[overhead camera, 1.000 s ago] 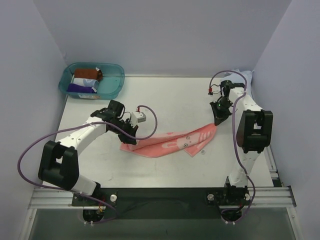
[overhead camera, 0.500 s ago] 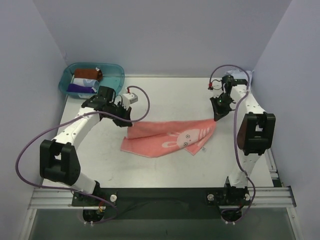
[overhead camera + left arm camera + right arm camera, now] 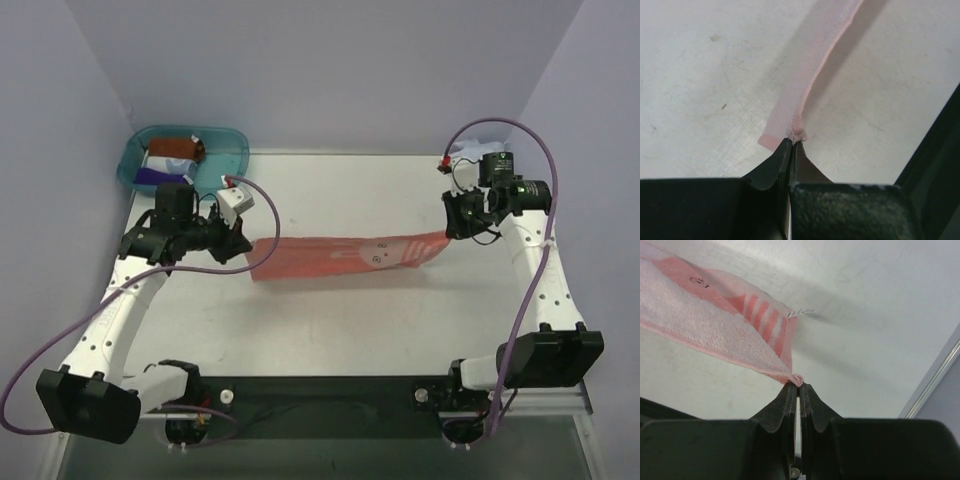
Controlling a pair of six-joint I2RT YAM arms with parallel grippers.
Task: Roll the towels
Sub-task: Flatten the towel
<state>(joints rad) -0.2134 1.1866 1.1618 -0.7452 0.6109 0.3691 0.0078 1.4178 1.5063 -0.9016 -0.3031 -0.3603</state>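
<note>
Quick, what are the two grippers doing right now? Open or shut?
The left gripper is shut on one corner of the pink towel.
The right gripper is shut on its opposite end.

A white table (image 3: 340, 200) fills the middle, boxed in by pale lavender walls (image 3: 320, 70) on three sides. At its far left corner sits a teal see-through tub (image 3: 236, 160) holding a rust-brown bundle (image 3: 178, 149), a dark purple one (image 3: 153, 176) and something pale between them. Close up, the table surface shows faint scuffs and a few dark specks (image 3: 724, 106)
</note>
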